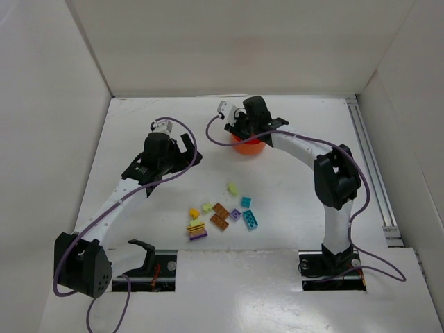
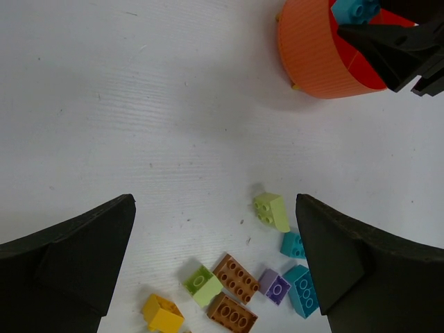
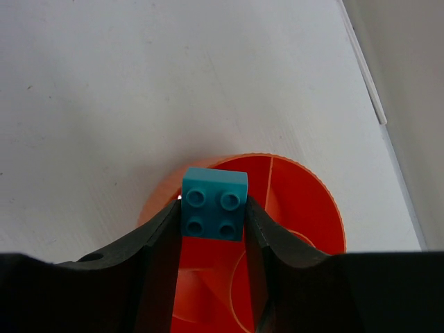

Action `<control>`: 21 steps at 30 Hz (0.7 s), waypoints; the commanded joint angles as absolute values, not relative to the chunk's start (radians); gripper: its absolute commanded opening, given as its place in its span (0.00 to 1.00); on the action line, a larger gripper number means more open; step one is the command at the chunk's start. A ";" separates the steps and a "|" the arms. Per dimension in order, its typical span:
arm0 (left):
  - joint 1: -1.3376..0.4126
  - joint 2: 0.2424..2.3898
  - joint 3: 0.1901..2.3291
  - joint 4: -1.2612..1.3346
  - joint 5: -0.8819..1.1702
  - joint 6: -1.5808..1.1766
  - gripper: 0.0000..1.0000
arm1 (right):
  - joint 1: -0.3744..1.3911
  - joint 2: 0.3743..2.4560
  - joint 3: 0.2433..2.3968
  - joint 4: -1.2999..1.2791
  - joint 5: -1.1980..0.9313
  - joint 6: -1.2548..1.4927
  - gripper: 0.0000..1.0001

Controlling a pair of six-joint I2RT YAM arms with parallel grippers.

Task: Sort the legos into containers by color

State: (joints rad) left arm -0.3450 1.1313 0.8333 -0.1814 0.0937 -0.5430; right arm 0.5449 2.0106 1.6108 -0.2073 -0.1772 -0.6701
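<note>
Underneath everything: white worktop (image 1: pixel 277 180), walled in white. Reaching across it from the near edge: right arm (image 1: pixel 333 180), bent over the round orange plastic dish (image 3: pixel 305 201); left arm (image 1: pixel 149 163), hovering over bare worktop to the left of the dish.

Right jaws clenched on a small teal studded brick (image 3: pixel 214 203), studs up toward the wrist camera, held above the dish near its rim, apart from its floor. Left jaws spread wide, grasping nothing.

Lying loose nearer the arm bases: orange-brown plates (image 2: pixel 237 277), teal bricks (image 2: pixel 303 290), pale yellow-green bricks (image 2: pixel 272 210), a yellow brick (image 2: pixel 161 313), a purple brick (image 2: pixel 275 286).

Step in hand, apparently: delivering the teal brick. Next, probably: centre over one divided section, clear of the ribs, lower, then release. Exact section underneath: cannot tell.
</note>
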 commanded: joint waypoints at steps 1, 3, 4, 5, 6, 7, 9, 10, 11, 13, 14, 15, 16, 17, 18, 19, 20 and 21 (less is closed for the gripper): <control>-0.341 1.124 0.865 -0.150 0.101 -0.528 1.00 | 0.552 2.014 1.666 -0.219 -0.184 -0.684 0.39; -0.341 1.124 0.865 -0.150 0.101 -0.528 1.00 | 0.552 2.014 1.666 -0.228 -0.184 -0.684 0.44; -0.341 1.124 0.865 -0.150 0.101 -0.528 1.00 | 0.552 2.014 1.666 -0.229 -0.173 -0.684 0.46; -0.341 1.124 0.865 -0.150 0.101 -0.528 1.00 | 0.552 2.014 1.666 -0.229 -0.173 -0.684 0.49; -0.341 1.124 0.865 -0.150 0.101 -0.528 1.00 | 0.552 2.014 1.666 -0.229 -0.164 -0.684 0.51; -0.341 1.124 0.865 -0.150 0.101 -0.528 1.00 | 0.552 2.014 1.666 -0.229 -0.164 -0.684 0.54; -0.341 1.124 0.865 -0.150 0.101 -0.528 1.00 | 0.552 2.003 1.666 -0.229 -0.164 -0.684 0.59; -0.341 1.124 0.865 -0.150 0.101 -0.528 1.00 | 0.552 2.003 1.666 -0.229 -0.164 -0.684 0.61; -0.341 1.134 0.865 -0.150 0.101 -0.528 1.00 | 0.552 2.003 1.666 -0.229 -0.154 -0.684 0.62; -0.341 1.134 0.865 -0.150 0.110 -0.528 1.00 | 0.552 1.993 1.657 -0.229 -0.144 -0.675 0.65; -0.341 1.134 0.874 -0.150 0.110 -0.519 1.00 | 0.552 1.993 1.657 -0.229 -0.144 -0.675 0.65; -0.341 1.134 0.874 -0.150 0.110 -0.518 1.00 | 0.552 1.984 1.657 -0.229 -0.144 -0.666 0.65; -0.341 1.134 0.874 -0.150 0.110 -0.518 1.00 | 0.552 1.983 1.657 -0.218 -0.144 -0.666 0.65; -0.341 1.134 0.874 -0.150 0.110 -0.518 1.00 | 0.552 1.974 1.648 -0.218 -0.155 -0.666 0.65; -0.341 1.134 0.874 -0.150 0.123 -0.518 1.00 | 0.552 1.959 1.647 -0.218 -0.166 -0.654 0.65; -0.341 1.134 0.874 -0.150 0.132 -0.518 1.00 | 0.552 1.948 1.647 -0.209 -0.166 -0.653 0.65; -0.341 1.134 0.874 -0.150 0.132 -0.509 1.00 | 0.552 1.921 1.638 -0.198 -0.179 -0.632 0.65; -0.341 1.134 0.874 -0.150 0.141 -0.509 1.00 | 0.552 1.904 1.638 -0.198 -0.179 -0.618 0.65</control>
State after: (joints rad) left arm -0.3450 1.1378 0.8333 -0.1757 0.1101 -0.5316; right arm 0.5446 2.0045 1.6176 -0.2325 -0.1547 -0.6609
